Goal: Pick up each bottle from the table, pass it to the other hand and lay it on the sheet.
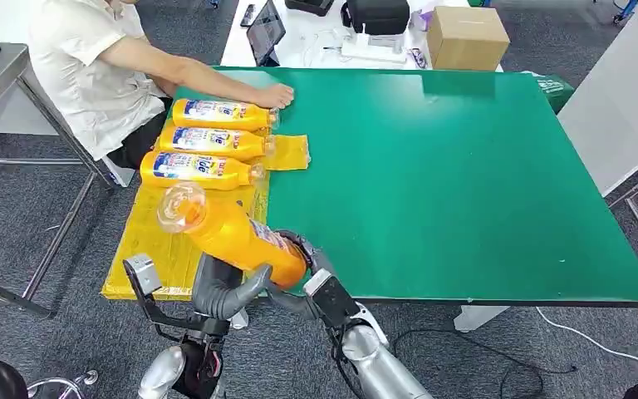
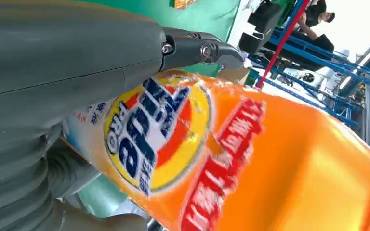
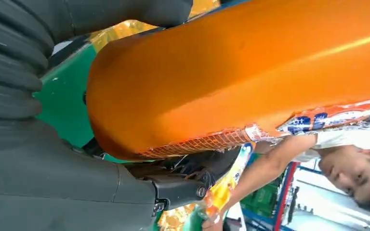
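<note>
Both hands were on one orange bottle (image 1: pixel 233 234) at the near edge of the green surface (image 1: pixel 465 183). The left hand (image 1: pixel 220 291) wrapped it from below, fingers curled round the lower body, and the right hand (image 1: pixel 311 270) gripped the base end. The bottle was held off the surface, tilted, its clear cap end pointing up and away over the yellow sheet (image 1: pixel 154 249).

Up close from the left wrist, the bottle (image 2: pixel 250 163) carried a round yellow-rimmed logo with bold blue letters on red and orange, blurred and turned, but I could read the brand, Tide. Beside it ran a red band with white characters, too smeared to read. A dark finger (image 2: pixel 197 50) lay across the top of the label.

From the right wrist, the bottle's (image 3: pixel 250 72) plain orange side showed, with a label edge bearing small blue print, unreadable. The grey thumb cover pressed along the bottle.

Three more bottles (image 1: pixel 212 141) lay side by side on the far part of the sheet, caps pointing toward the middle of the surface, each with a blue, white and red Tide label whose other text was too small to read. A person (image 1: pixel 91 66) in a pale shirt sat at the far left corner, hand (image 1: pixel 276 96) resting just by the farthest bottle's cap. A cardboard box (image 1: pixel 467 37) stood beyond the far edge.
</note>
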You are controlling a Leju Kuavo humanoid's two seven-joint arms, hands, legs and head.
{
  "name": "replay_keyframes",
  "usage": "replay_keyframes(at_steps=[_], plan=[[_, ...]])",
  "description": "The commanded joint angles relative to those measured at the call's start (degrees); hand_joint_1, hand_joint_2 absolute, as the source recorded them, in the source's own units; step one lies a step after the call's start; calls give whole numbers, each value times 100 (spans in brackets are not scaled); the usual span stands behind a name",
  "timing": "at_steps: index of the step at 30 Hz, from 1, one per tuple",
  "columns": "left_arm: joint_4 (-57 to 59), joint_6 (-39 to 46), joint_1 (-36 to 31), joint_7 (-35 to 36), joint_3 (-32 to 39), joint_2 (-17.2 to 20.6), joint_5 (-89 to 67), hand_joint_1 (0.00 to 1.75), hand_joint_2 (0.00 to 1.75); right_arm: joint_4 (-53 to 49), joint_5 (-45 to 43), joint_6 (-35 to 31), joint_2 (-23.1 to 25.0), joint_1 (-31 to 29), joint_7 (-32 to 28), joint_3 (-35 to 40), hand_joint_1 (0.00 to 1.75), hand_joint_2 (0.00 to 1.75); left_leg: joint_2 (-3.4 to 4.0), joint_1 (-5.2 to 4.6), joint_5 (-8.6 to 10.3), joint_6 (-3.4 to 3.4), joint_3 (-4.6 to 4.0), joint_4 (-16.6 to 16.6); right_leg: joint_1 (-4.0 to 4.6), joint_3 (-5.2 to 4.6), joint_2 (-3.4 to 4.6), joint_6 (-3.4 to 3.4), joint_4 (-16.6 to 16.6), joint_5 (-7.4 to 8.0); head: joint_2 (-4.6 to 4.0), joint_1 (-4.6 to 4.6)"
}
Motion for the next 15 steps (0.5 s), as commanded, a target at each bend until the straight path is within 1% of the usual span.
replay_keyframes(at_steps=[1, 2, 3, 4, 7, 9, 10, 11, 13, 15], plan=[[575, -260, -461, 23, -170, -19, 245, 175, 175, 593, 190, 60, 6, -243, 33, 497, 175, 175, -4, -1, -2, 7, 16, -5, 2, 18, -11, -10, -4, -5, 0, 0], [583, -282, -469, 21, -172, -19, 251, 175, 175, 607, 220, 33, 8, -248, 33, 541, 175, 175, -2, 1, -11, 15, 46, -8, 8, 50, -16, -24, -10, -13, 0, 0], [584, -380, -480, 28, -208, -17, 288, 175, 175, 634, 217, 39, 32, -253, 33, 585, 175, 175, 0, 1, -6, 9, 27, -6, 6, 29, -9, -15, -7, -6, 0, -2], [591, -422, -481, 34, -202, -16, 322, 175, 175, 645, 224, 19, 31, -259, 33, 618, 175, 175, 0, 2, -9, 11, 36, -7, 8, 38, -11, -20, -9, -9, 0, 0], [613, -569, -489, 40, -230, 10, 367, 175, 175, 716, 233, 4, 49, -279, 33, 715, 175, 175, -5, 0, -3, 6, 18, -5, 3, 20, -12, -11, -5, -6, 0, 0], [615, -587, -489, 35, -224, 12, 362, 175, 175, 740, 247, -24, 43, -281, 33, 755, 175, 175, -1, 3, -12, 13, 43, -7, 10, 46, -15, -23, -10, -13, 0, 0], [618, -594, -492, 35, -226, 13, 359, 175, 175, 741, 250, -37, 41, -280, 33, 768, 175, 175, -2, -1, -3, 7, 15, -4, 2, 15, -8, -9, -4, -4, 0, -4], [629, -619, -500, 43, -237, 18, 353, 175, 175, 753, 254, -62, 37, -291, 33, 802, 175, 175, 0, 3, -8, 10, 28, -4, 8, 31, -10, -15, -8, -8, 0, 2], [632, -629, -505, 46, -242, 21, 349, 175, 175, 754, 250, -66, 36, -292, 33, 803, 175, 175, -2, 0, -2, 6, 12, -3, 3, 14, -9, -9, -4, -4, 0, -2], [632, -629, -505, 46, -242, 21, 349, 175, 175, 754, 250, -66, 36, -292, 33, 803, 175, 175, -5, 2, -4, 7, 17, -3, 6, 21, -13, -12, -5, -6, 0, 0]])
